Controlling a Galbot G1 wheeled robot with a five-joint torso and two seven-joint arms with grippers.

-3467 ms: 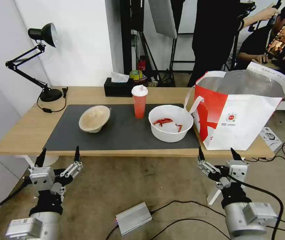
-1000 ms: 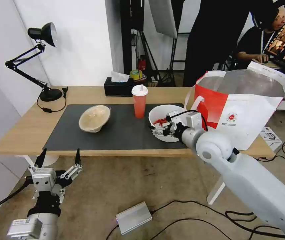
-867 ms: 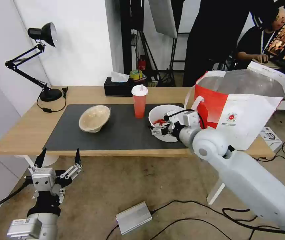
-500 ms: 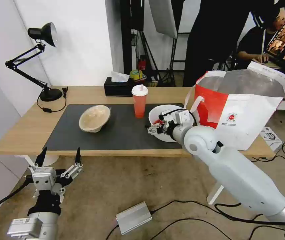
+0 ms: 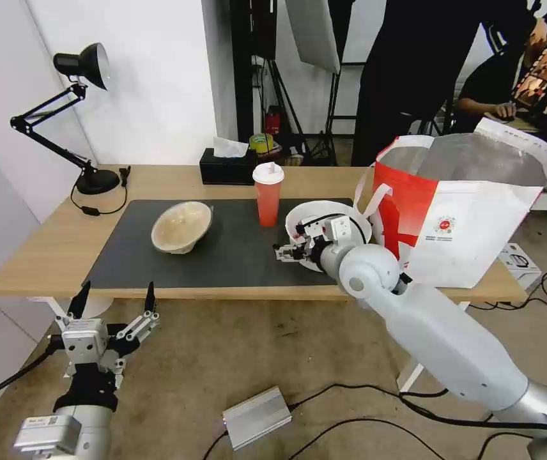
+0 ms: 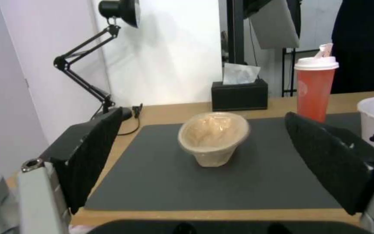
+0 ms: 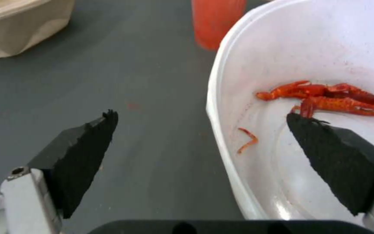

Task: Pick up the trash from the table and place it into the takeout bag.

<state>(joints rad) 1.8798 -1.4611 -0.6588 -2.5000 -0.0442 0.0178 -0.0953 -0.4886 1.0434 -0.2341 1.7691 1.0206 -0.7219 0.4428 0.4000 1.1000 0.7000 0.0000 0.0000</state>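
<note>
Right gripper lowered from in front of desk edge to white bowl; fingers straddle its rim, apparently untouched.

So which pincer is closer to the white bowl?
Right. The right pincer is open astride the white bowl's near rim, one finger inside, one outside. The left pincer hangs open in front of the table's front edge.

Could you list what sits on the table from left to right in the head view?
Desk lamp → beige paper bowl → black tissue box → red drink cup → white bowl → takeout bag.
</note>
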